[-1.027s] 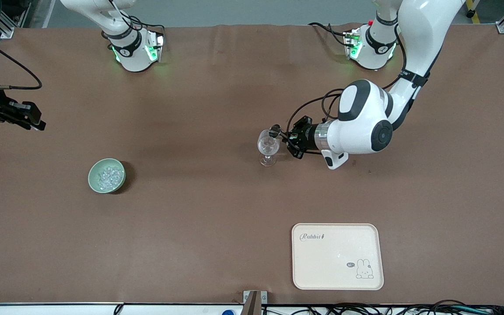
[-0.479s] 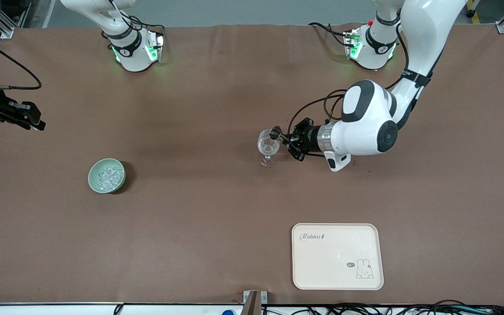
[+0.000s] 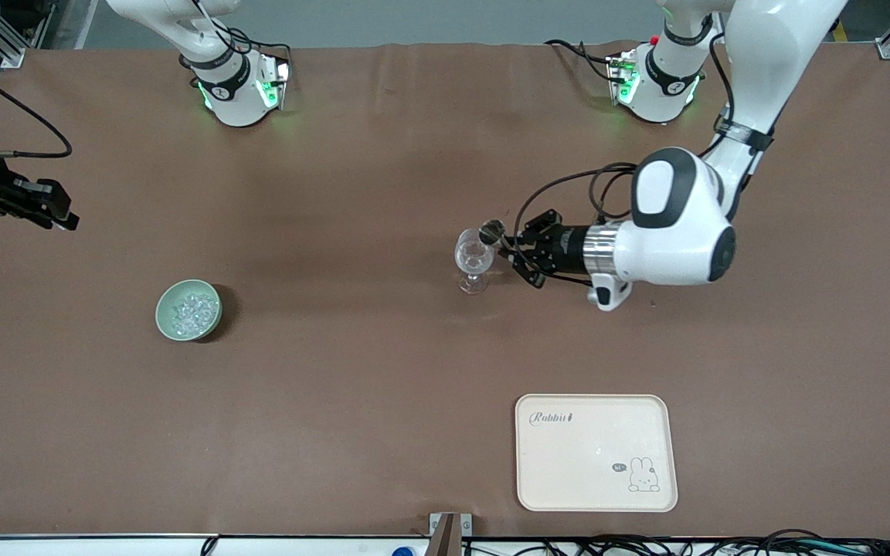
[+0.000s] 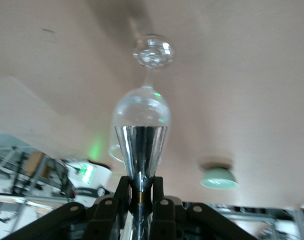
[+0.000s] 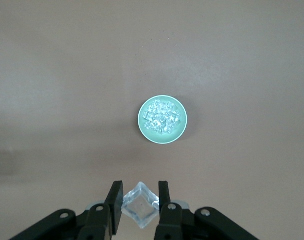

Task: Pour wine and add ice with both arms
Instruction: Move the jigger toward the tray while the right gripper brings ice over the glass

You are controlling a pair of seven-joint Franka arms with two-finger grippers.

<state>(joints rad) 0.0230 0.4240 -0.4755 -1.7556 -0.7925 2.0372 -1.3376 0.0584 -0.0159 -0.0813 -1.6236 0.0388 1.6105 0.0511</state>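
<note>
A clear stemmed wine glass stands mid-table. My left gripper is tilted beside it, shut on the stem of a shiny metal measuring cup whose mouth is at the glass rim. In the left wrist view the cup points at the glass between my left gripper's fingers. My right gripper hangs high over the table at the right arm's end, shut on one ice cube. The pale green bowl holds several ice cubes and lies under my right gripper.
A cream tray with a rabbit print lies near the front edge, toward the left arm's end. The brown table cover is bare between the bowl and the glass. The bowl also shows in the left wrist view.
My left arm's wrist and elbow have swung back toward the left arm's end of the table. The measuring cup stays at the glass rim. The right arm has not moved.
</note>
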